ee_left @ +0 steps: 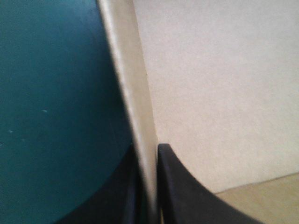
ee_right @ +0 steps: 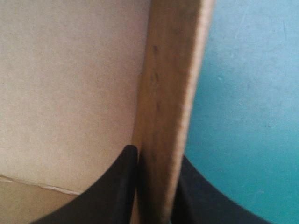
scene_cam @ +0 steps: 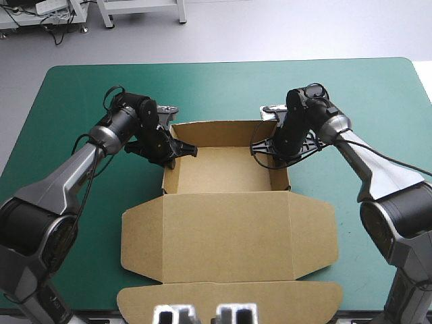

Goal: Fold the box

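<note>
We take this for a robotics lab or test room. The table (scene_cam: 74, 88), under a teal-green cover, is worked by a left arm (scene_cam: 74, 169) and a right arm (scene_cam: 378, 162) that meet at a brown box (scene_cam: 223, 169) on it. Beyond the table's far edge we see bare grey floor (scene_cam: 283, 34), white bench legs (scene_cam: 108, 13) and a power strip (scene_cam: 50, 7) among loose cables (scene_cam: 54, 30).
</note>
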Tool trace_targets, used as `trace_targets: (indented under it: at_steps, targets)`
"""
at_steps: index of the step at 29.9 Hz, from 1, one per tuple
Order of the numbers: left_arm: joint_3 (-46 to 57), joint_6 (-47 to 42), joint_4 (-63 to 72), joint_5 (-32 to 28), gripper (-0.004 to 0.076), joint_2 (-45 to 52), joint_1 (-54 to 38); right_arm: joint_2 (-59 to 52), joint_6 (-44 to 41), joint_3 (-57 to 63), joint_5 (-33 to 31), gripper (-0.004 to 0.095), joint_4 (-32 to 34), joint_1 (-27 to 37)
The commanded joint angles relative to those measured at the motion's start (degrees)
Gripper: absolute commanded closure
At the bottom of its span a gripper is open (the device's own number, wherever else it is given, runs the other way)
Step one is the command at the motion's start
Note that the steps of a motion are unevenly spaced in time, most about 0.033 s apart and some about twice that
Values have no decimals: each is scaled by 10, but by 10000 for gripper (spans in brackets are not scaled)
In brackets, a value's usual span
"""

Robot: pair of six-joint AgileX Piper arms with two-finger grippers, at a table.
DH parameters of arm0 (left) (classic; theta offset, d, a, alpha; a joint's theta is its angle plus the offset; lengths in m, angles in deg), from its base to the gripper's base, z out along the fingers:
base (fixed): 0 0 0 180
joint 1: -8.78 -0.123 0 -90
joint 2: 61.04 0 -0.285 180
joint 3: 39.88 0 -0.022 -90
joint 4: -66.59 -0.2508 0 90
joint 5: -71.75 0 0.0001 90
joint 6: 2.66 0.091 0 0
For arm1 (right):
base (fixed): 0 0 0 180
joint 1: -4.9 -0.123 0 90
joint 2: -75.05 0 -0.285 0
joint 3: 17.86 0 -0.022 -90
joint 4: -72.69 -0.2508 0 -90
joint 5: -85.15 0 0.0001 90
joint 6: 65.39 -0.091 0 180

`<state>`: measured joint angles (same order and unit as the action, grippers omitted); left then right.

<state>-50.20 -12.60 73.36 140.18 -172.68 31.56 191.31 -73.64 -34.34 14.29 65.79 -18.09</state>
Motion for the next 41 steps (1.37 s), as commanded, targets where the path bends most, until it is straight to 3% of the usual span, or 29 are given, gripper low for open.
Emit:
trace_targets:
  at_steps: [1,8,11,24,31,35,41]
  targets:
    - [0,-1,-7,-10,567,-1,2,-16,10,-14,50,568,-37,-6]
    - [0,4,-3,-11,325,-1,2,-17,10,-14,51,522,-35,-6]
    - [0,4,-3,-15,267,-1,2,-17,10,-14,51,519,-23,-6]
    - [-25,16,1,-13,258,-1,2,-18,12,-73,45,495,35,-6]
    - [-117,16,-5,2,259,-1,2,-18,12,-129,18,460,89,-6]
    - [-176,16,-35,49,260,-1,2,-18,29,-157,-7,460,91,-6]
    - [-256,36,-51,52,301,38,2,-36,66,-178,-7,460,93,-6]
